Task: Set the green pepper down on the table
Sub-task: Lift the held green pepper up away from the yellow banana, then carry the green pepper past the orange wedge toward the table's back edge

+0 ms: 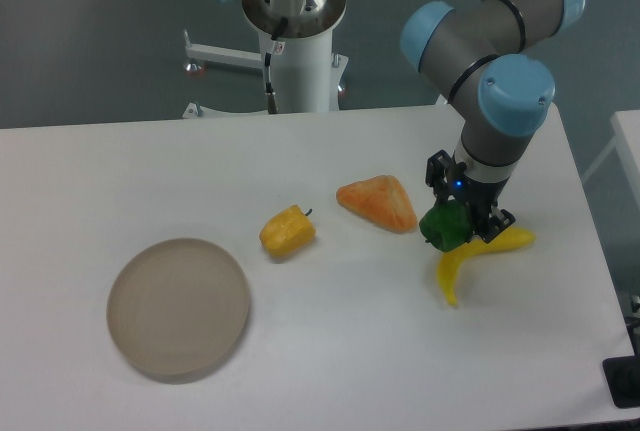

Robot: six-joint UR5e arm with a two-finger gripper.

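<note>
hand [462, 213] gripping green pepper [444, 226], above banana [470, 257], white table [350, 351]

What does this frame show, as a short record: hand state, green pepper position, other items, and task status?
hand: hand shut on the green pepper, at the right side of the table
green pepper: held in the hand, directly over the banana; whether it touches the banana or table cannot be told
other items: orange wedge-shaped piece left of the hand; yellow pepper near centre; round plate front left, nothing on it
task status: pepper not yet released
</note>
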